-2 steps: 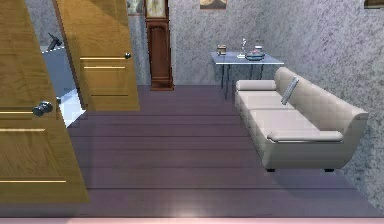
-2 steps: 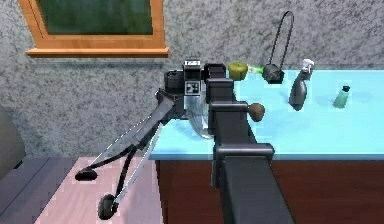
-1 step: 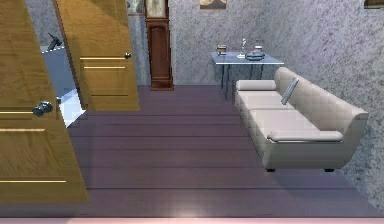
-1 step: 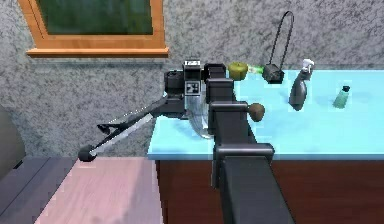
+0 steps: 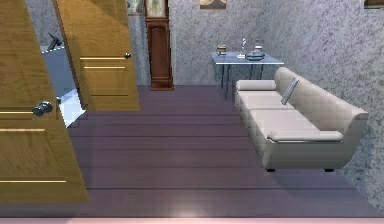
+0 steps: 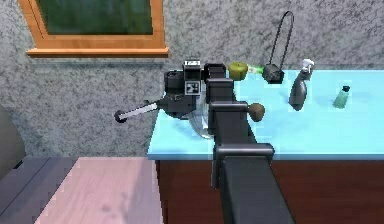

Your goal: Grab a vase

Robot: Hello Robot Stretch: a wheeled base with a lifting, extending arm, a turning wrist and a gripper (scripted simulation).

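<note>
Holds nothing at end effector (image 6: 126, 115), past table (image 6: 330, 142) edge; may topple brown object (image 6: 257, 110) beside arm (image 6: 236, 135) when swinging toward dark vessel (image 6: 297, 90).

A home's living room, by the forward view: a cream sofa (image 5: 285, 125) at 3 o'clock, wooden doors (image 5: 100, 55) at 10 o'clock, a grandfather clock (image 5: 160, 50) at 12 o'clock, a dark plank floor (image 5: 160, 150).
</note>
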